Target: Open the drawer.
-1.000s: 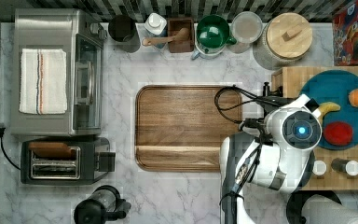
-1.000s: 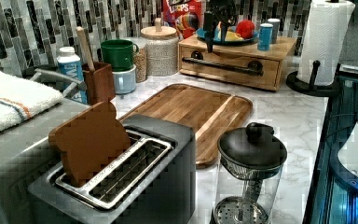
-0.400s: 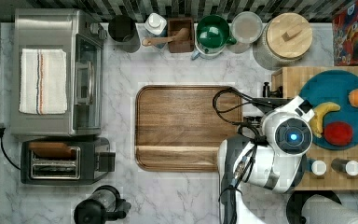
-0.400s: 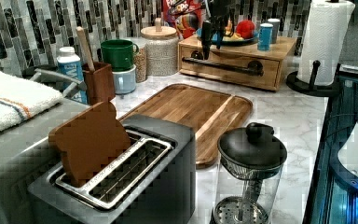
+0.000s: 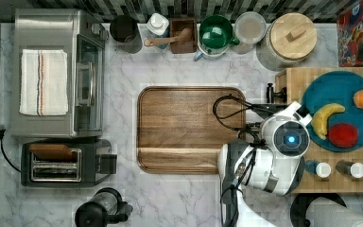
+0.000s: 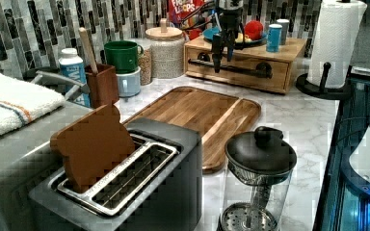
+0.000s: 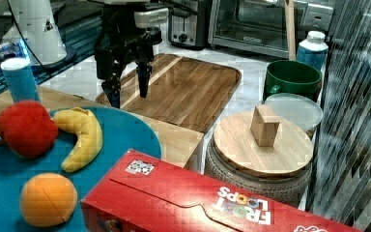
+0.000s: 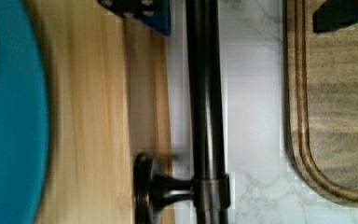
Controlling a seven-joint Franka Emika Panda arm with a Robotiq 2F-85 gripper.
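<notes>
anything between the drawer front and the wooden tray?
Wrist view: the drawer's black bar handle runs along that gap over bare marble counter, short of the wooden tray. The gripper's jaws straddle the handle, open.

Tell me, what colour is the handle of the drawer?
The handle is black, a dark metal bar. The wrist view shows it best.

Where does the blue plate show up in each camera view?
Top view: far on the top view's right, the blue plate sits on the drawer.
Left view: at the back, its rim on the drawer, behind the arm.
Right view: in the foreground on the right view's left, holding fruit.
Wrist view: its edge beside the pale wood.
Shared landmark: the brown wooden tray.
</notes>
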